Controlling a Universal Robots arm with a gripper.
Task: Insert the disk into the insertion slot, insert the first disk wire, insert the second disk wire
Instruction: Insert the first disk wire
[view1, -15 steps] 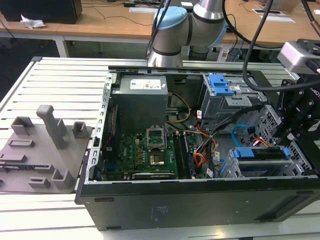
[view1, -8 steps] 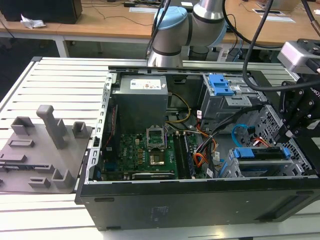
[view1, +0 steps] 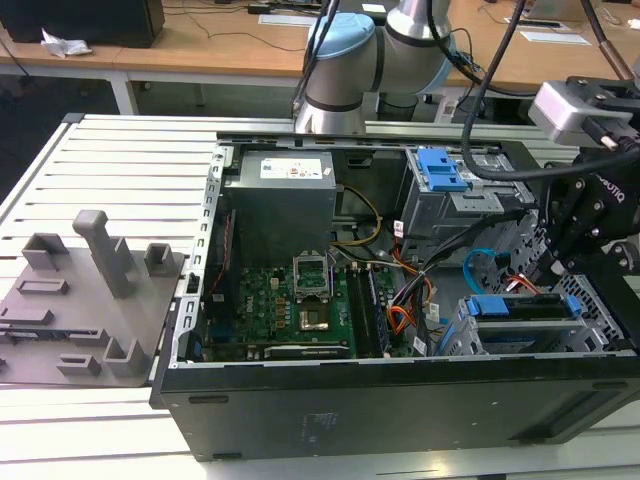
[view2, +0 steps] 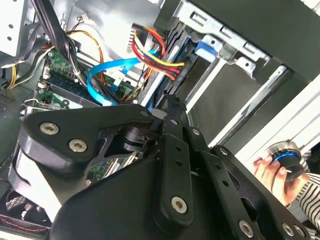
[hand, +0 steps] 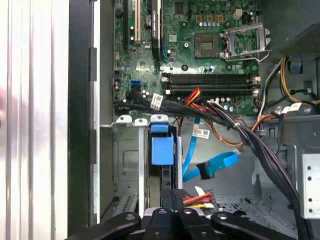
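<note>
At the four-o'clock corner of the open case (view1: 400, 400) in the exterior view, the disk (view1: 522, 306) already sits in the insertion slot (view1: 455, 335). The gripper (hand: 172, 197) hangs over the disk's end with its fingers pressed together, beside the plug of the red-and-yellow first disk wire (hand: 197, 199). The blue second disk wire (view1: 478, 262), at ten o'clock from the disk, lies loose and is not yet plugged in.

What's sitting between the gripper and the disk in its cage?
Nothing visible. In the first wrist view the gripper sits right at the disk; red-and-yellow wires and a blue cable lie beside it.
</note>
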